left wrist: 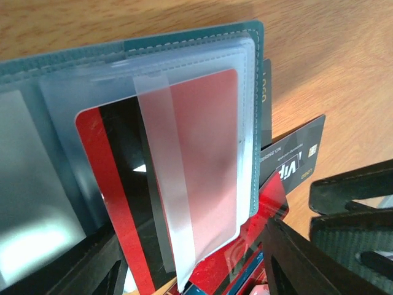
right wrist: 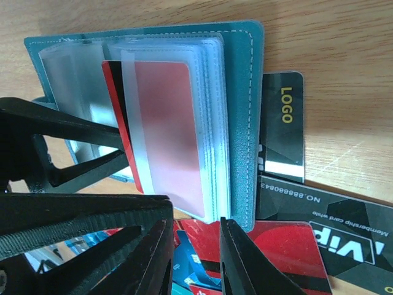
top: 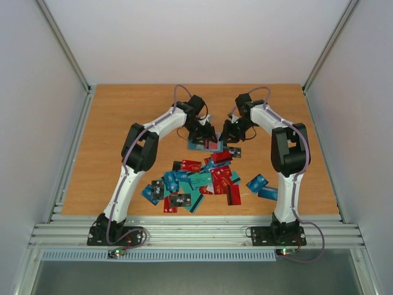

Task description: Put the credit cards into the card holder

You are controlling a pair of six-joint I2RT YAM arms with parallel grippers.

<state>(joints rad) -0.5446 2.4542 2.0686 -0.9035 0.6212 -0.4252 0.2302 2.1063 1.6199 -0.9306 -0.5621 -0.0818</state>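
The card holder (top: pixel 196 146) lies open on the table past the card pile, its teal cover (left wrist: pixel 184 40) (right wrist: pixel 239 123) lined with clear sleeves. A red credit card (left wrist: pixel 95 141) (right wrist: pixel 113 86) with a black stripe sits partway inside one sleeve. My left gripper (top: pixel 207 136) (left wrist: pixel 196 270) is open, its fingers wide apart on either side of that card's outer end. My right gripper (top: pixel 227 136) (right wrist: pixel 196 218) is at the holder's right edge. Its jaws stand a narrow gap apart, and I cannot see whether they pinch the sleeves.
Several loose red, teal, blue and black credit cards (top: pixel 196 181) lie heaped between the arms' bases. Two black cards (right wrist: pixel 282 123) (left wrist: pixel 295 160) and a red one (right wrist: pixel 276 246) lie beside and under the holder. Grey walls enclose the wooden table (top: pixel 123 123).
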